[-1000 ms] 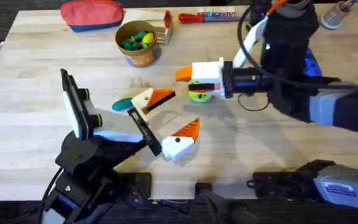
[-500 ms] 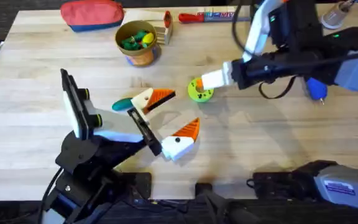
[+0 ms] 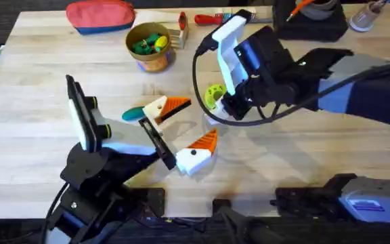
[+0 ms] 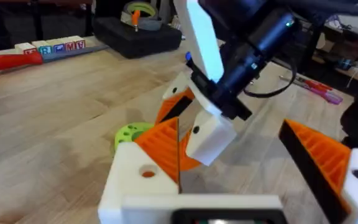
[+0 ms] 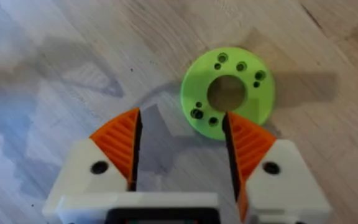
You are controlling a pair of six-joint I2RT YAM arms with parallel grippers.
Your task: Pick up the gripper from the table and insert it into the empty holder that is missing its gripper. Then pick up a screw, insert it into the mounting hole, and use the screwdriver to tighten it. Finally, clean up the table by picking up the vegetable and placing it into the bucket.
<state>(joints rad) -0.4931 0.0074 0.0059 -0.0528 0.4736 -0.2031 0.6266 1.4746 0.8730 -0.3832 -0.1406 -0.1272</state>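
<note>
Right end effector (image 5: 182,155) hung over lime disc (image 5: 227,93) on bench (image 3: 39,81), fingers apart, nothing between them. Left end effector (image 3: 181,129) parked by teal vegetable (image 3: 133,114), fingers apart (both orange pads fitted), empty. Bucket (image 3: 150,46) sat at far side. Risk: closing here would grab disc instead of screw; loose gripper, holder and screw could not be made out.

Right tool (image 5: 182,146) hovering open over wooden surface (image 5: 55,56); lime-green perforated disc (image 5: 227,93) lying just beyond the orange pads (image 5: 122,144).
</note>
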